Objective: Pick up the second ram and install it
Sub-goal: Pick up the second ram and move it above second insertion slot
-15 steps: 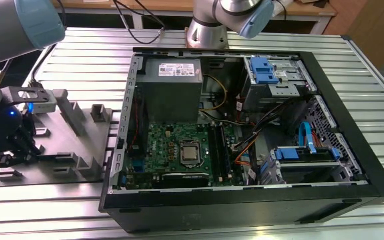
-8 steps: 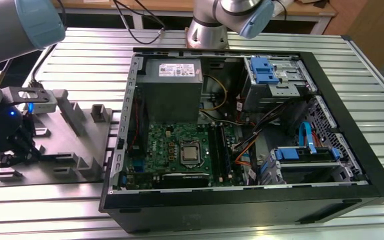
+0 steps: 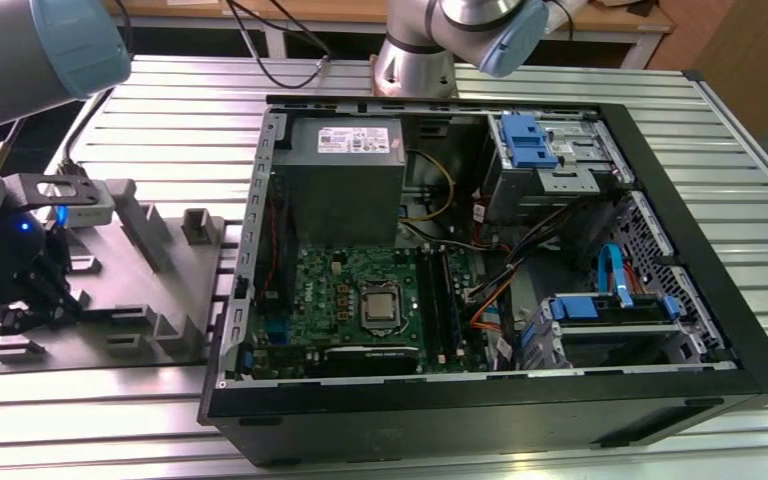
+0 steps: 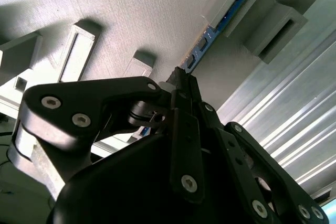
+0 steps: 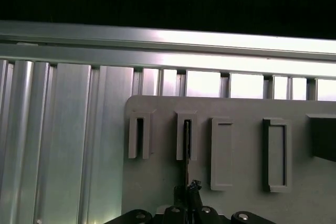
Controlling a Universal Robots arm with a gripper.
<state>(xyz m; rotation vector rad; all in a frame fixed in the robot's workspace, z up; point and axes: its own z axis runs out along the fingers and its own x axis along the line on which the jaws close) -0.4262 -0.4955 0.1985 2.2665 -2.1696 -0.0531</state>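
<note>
The second ram [image 4: 216, 29] is a thin dark stick with a blue-green edge, standing on edge in a slotted holder of the grey plastic tray [image 4: 131, 9]. In the first wrist view the second ram [image 5: 187, 142] shows edge-on as a thin dark line running from a tray slot down to the fingers. My gripper [image 4: 181, 80] has its black fingers closed together on the stick's near end. The gripper [image 5: 190, 188] sits low over the tray [image 5: 247, 108]. In the exterior view the gripper [image 3: 17, 310] hangs over the tray [image 3: 157, 265] at the exterior view's left.
An open black computer case [image 3: 491, 385] lies to the exterior view's right of the tray, with the green circuit board [image 3: 337, 295] and its long black slots [image 3: 440, 300] inside. Cables, a power supply [image 3: 344, 150] and drive bays crowd the case. Ribbed aluminium table [image 3: 171, 100] underneath.
</note>
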